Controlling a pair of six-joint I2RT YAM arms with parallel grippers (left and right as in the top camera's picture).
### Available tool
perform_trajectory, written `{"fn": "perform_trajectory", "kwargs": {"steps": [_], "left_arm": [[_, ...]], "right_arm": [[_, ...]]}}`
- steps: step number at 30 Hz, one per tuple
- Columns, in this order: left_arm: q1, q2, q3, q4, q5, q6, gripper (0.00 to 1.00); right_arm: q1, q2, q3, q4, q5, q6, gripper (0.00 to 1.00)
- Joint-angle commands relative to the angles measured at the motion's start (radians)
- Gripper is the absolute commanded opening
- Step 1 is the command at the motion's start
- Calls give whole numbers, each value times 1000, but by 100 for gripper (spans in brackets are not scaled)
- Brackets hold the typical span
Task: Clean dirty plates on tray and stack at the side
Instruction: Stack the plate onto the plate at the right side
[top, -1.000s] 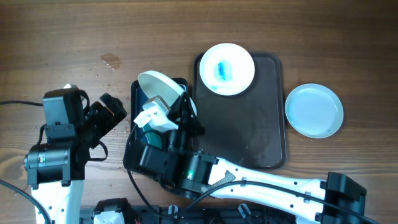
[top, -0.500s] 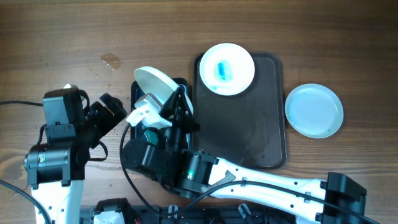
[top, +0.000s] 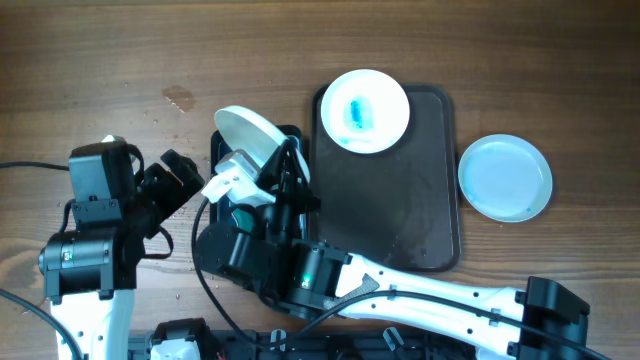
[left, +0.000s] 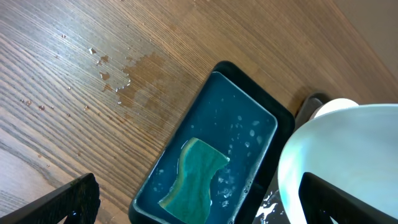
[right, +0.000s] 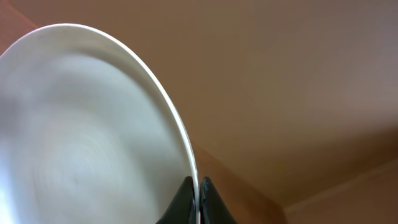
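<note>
My right gripper (top: 285, 160) (right: 198, 183) is shut on the rim of a white plate (top: 250, 135) (right: 81, 124) and holds it tilted above the water basin (top: 218, 150). The plate also shows at the right of the left wrist view (left: 348, 155). The black basin (left: 205, 162) holds blue water and a green sponge (left: 193, 180). My left gripper (top: 180, 180) (left: 199, 205) is open and empty, left of the basin. A dirty white plate with a blue smear (top: 362, 110) sits on the dark tray (top: 400, 200). A clean light-blue plate (top: 505, 177) lies right of the tray.
Water drops and a wet patch (left: 118, 74) mark the wood left of the basin; the patch also shows in the overhead view (top: 178, 98). The right arm (top: 400, 285) stretches along the front edge of the table.
The right gripper has lifted the white plate a little up and to the left over the basin, mostly in the first half second. The left arm has not moved.
</note>
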Motion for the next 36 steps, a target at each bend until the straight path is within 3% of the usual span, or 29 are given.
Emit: {"fn": "perform_trajectory", "kwargs": {"steps": [1, 4, 6, 11, 13, 17, 21, 26, 27, 28, 31, 34, 35, 36], "left_arm": [[6, 1, 15, 2, 1, 5, 100], [6, 1, 15, 2, 1, 5, 100], [6, 1, 15, 2, 1, 5, 100], [6, 1, 15, 2, 1, 5, 100], [6, 1, 15, 2, 1, 5, 100], [6, 1, 15, 2, 1, 5, 100], [6, 1, 15, 2, 1, 5, 100], [6, 1, 15, 2, 1, 5, 100], [6, 1, 15, 2, 1, 5, 100], [6, 1, 15, 2, 1, 5, 100], [6, 1, 15, 2, 1, 5, 100], [6, 1, 15, 2, 1, 5, 100], [6, 1, 15, 2, 1, 5, 100], [6, 1, 15, 2, 1, 5, 100]], "right_arm": [[-13, -28, 24, -71, -44, 233, 4], [-101, -28, 24, -319, -338, 624, 4], [-256, -66, 24, -483, -571, 813, 4], [-713, -397, 24, -613, -1141, 743, 4], [-1053, -516, 24, -673, -1265, 746, 4], [-1567, -483, -31, -832, -1364, 742, 4], [-1796, -349, -187, -812, -1360, 718, 4], [-1818, -171, -383, -661, -1424, 708, 4], [-1818, -170, -383, -649, -1427, 704, 14], [-1818, -192, -362, -655, -1427, 692, 43], [-1778, -299, -279, -685, -1506, 625, 50], [-1604, -445, -202, -672, -1715, 496, 49], [-1456, -470, -162, -670, -1735, 481, 50], [-1321, -462, -146, -650, -1700, 481, 57]]}}
